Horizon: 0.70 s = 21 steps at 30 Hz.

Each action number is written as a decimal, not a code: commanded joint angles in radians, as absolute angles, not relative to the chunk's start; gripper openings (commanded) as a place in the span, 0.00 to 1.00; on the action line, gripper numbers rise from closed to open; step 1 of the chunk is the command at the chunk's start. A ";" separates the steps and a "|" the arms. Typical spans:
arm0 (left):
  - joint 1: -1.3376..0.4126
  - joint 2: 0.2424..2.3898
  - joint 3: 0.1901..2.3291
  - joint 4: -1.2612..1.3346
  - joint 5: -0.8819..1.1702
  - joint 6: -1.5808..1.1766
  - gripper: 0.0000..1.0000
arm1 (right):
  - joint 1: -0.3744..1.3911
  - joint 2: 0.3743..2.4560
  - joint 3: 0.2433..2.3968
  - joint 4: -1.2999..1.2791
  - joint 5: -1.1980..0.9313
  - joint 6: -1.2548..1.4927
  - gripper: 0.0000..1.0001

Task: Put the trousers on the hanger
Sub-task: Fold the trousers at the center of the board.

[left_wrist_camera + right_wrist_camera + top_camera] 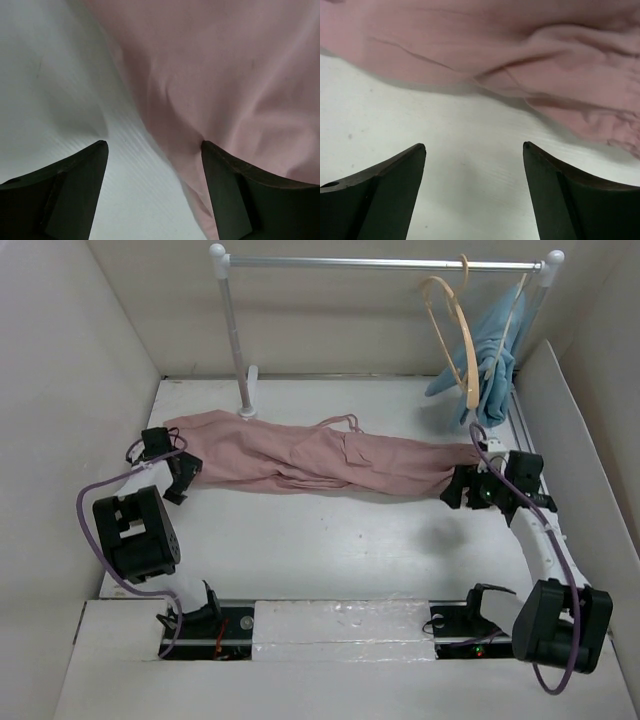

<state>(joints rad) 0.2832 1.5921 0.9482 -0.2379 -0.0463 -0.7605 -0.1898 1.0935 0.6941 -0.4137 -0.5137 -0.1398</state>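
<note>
Left tool (154, 145), cropped, perhaps touches trousers (225, 75) edge.

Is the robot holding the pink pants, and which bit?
Nothing is held. Left gripper and right gripper are both open; the trousers lie on the table.

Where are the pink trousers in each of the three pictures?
Top external: the trousers lie stretched sideways across the middle of the table.
Left wrist: the trousers fill the upper right and run down to the bottom edge.
Right wrist: the trousers run along the top.
Shared landmark: the table, white, shows beside them in every view.
</note>
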 commanded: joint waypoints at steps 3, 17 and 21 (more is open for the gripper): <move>0.276 1.683 0.950 -0.160 -0.005 -0.836 0.60 | -0.357 1.133 0.594 -0.399 -0.574 -0.157 0.87; 0.276 1.790 1.072 -0.196 -0.107 -0.761 0.00 | -0.586 1.511 0.593 0.100 -0.585 0.139 0.86; 0.276 1.812 1.109 -0.210 -0.149 -0.723 0.00 | -0.566 1.610 0.649 0.149 -0.537 0.189 0.48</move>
<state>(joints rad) 0.2745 1.7981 1.0740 -0.1616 -0.0715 -0.7742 -0.5747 1.5375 0.6159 0.0883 -0.6392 0.1299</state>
